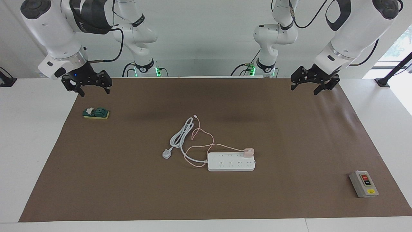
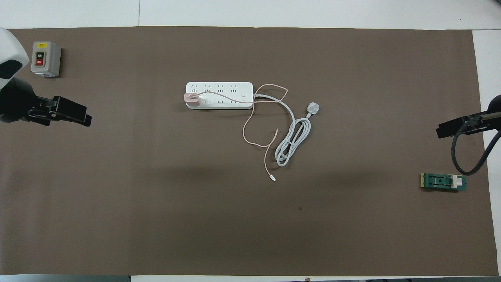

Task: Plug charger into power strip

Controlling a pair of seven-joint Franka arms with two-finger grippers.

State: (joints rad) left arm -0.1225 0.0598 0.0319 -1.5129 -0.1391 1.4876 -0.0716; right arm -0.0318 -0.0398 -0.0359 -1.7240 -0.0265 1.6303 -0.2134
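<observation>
The charger (image 1: 248,151) is sitting on the strip (image 1: 231,161), at its end toward the left arm, apparently plugged in, though the prongs are hidden. The strip is lying mid-mat (image 1: 128,193), the pink cable (image 1: 202,143) looping beside the white cord (image 1: 181,135). The left gripper (image 1: 313,84) is hanging over the mat's left side, fingers released, holding nothing. The right gripper (image 1: 87,84) is waiting over the right side, fingers spread and empty.
</observation>
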